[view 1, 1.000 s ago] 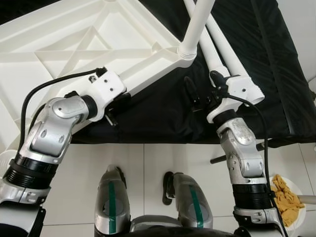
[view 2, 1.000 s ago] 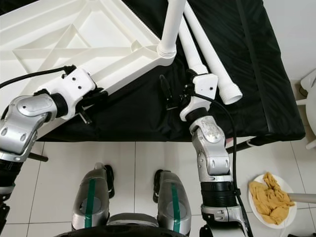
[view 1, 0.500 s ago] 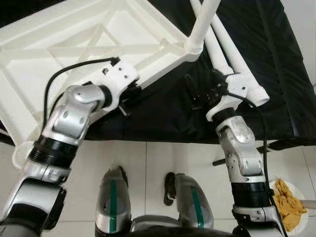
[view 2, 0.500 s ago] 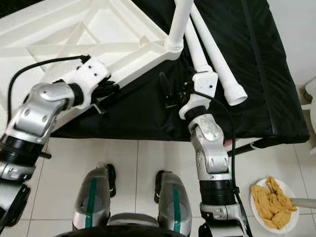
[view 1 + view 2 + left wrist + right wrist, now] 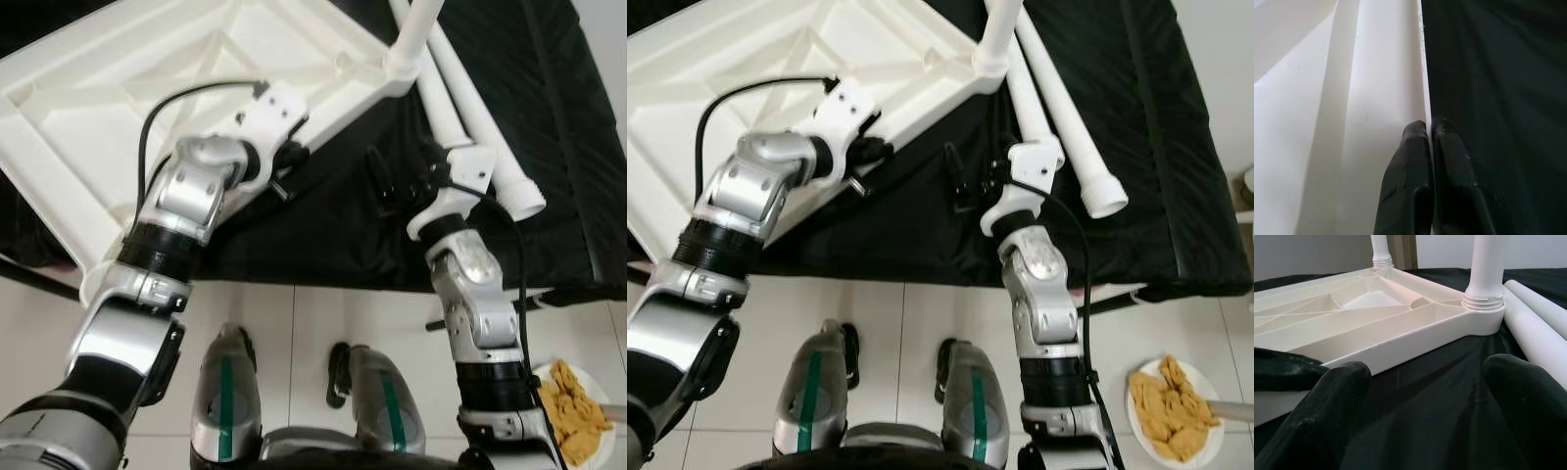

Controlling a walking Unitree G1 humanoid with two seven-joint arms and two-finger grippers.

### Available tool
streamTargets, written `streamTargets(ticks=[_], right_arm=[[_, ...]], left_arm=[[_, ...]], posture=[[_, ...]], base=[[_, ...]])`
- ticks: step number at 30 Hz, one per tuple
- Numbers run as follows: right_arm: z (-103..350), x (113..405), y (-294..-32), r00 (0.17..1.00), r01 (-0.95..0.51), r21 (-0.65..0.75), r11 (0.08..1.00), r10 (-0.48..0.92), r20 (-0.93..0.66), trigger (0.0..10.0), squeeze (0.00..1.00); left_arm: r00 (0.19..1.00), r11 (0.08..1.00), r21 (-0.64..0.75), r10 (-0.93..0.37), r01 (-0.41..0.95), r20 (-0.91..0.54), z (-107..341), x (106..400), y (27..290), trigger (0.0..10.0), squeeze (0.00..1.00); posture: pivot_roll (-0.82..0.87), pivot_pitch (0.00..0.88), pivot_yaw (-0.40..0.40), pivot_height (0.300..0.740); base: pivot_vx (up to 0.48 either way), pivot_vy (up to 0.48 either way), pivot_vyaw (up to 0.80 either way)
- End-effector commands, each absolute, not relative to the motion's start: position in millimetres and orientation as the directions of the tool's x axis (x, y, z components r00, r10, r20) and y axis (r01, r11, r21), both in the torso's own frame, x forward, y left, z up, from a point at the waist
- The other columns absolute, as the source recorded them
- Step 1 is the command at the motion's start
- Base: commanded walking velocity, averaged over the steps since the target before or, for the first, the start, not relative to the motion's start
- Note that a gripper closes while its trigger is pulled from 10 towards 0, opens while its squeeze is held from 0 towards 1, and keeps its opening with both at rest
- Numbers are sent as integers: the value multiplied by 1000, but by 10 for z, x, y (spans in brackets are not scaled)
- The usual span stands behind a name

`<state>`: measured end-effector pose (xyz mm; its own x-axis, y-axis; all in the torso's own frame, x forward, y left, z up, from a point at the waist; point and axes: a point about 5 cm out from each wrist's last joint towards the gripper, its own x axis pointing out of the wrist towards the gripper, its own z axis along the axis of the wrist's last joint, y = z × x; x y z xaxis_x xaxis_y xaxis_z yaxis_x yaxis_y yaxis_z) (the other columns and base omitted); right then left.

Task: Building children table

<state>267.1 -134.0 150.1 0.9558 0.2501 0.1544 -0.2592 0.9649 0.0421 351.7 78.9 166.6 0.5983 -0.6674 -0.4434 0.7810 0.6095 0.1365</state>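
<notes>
The white plastic table top lies upside down on a surface draped in black cloth. One white leg stands in its near right corner socket, and another leg stands at a farther corner. Two loose white legs lie on the cloth to the right. My left gripper is shut on the table top's near rim; the left wrist view has its fingers pinching the thin white edge. My right gripper hovers open over the cloth, close to the corner socket and holding nothing.
The cloth's front edge runs just ahead of my feet on the white tile floor. A white plate with yellow-orange pieces sits on the floor at the right. A dark rod sticks out under the surface at the left.
My left arm has stretched forward and to the right, still gripping the rim, and the table top has slid away and rightward with it. The right gripper has stayed about where it was.
</notes>
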Motion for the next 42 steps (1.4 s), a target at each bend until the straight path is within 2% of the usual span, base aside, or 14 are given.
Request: streamTargets(ticks=[1,4,7,12,17,21,28,29,30,34,35,36,37,42], right_arm=[[1518,2659,-1342,957,-250,43,967,240,160,10000,0],[1520,2659,-1337,957,-250,44,967,240,161,10000,0],[1524,2663,-1327,957,-250,46,967,239,163,10000,0],[1519,2665,-1317,958,-248,50,967,237,164,10000,0],[1517,2663,-1292,957,-249,53,967,238,165,10000,0],[1522,2659,-1279,956,-250,50,967,238,168,10000,0],[1523,2648,-1278,957,-248,51,967,236,169,10000,0],[1520,2643,-1278,957,-246,50,968,235,168,10000,0],[1517,2638,-1279,958,-245,48,968,234,168,10000,0],[1512,2635,-1286,959,-241,47,969,231,165,10000,0],[1509,2637,-1288,959,-240,47,970,230,164,10000,0],[1508,2639,-1288,960,-239,47,970,229,163,10000,0],[1509,2640,-1288,960,-240,47,970,229,163,10000,0],[1513,2649,-1271,959,-243,49,969,233,164,10000,0]], left_arm=[[892,864,298,-305,407,-335,1768,3739,972,10000,0],[905,883,288,-271,369,-328,1787,3782,996,10000,0],[937,918,293,-178,268,-300,1869,3909,1063,10000,0],[952,928,299,-140,222,-273,1950,3989,1041,10000,0],[957,934,292,-132,207,-258,2026,4044,953,10000,0],[968,923,338,-113,186,-223,2112,4087,852,10000,0],[958,914,322,-180,247,-223,2131,4087,728,10000,0],[948,910,303,-219,284,-231,2120,4081,686,10000,122],[937,905,276,-268,325,-223,2118,4070,644,10000,1000],[922,892,253,-330,375,-204,2109,4044,560,10000,1000],[911,878,255,-364,406,-196,2107,4029,509,10000,486],[903,868,258,-384,424,-193,2104,4021,477,10000,486],[899,859,273,-394,434,-188,2108,4015,457,10000,0],[884,846,256,-438,467,-165,2114,3984,410,10000,0]], posture=[[8,79,-7,740],[6,77,-7,740],[4,71,-5,740],[5,64,-4,740],[3,59,-3,740],[1,60,1,740],[2,70,6,740],[2,74,7,740],[3,79,8,740],[8,88,7,740],[12,93,4,740],[12,93,4,740],[14,97,2,740],[19,102,-2,740]], base=[[0,0,0],[0,0,0],[0,0,0],[0,0,0],[0,0,0],[0,0,0],[0,0,0],[0,0,0],[0,0,0],[0,0,0],[0,0,0],[0,0,0],[0,0,0],[0,0,0]])
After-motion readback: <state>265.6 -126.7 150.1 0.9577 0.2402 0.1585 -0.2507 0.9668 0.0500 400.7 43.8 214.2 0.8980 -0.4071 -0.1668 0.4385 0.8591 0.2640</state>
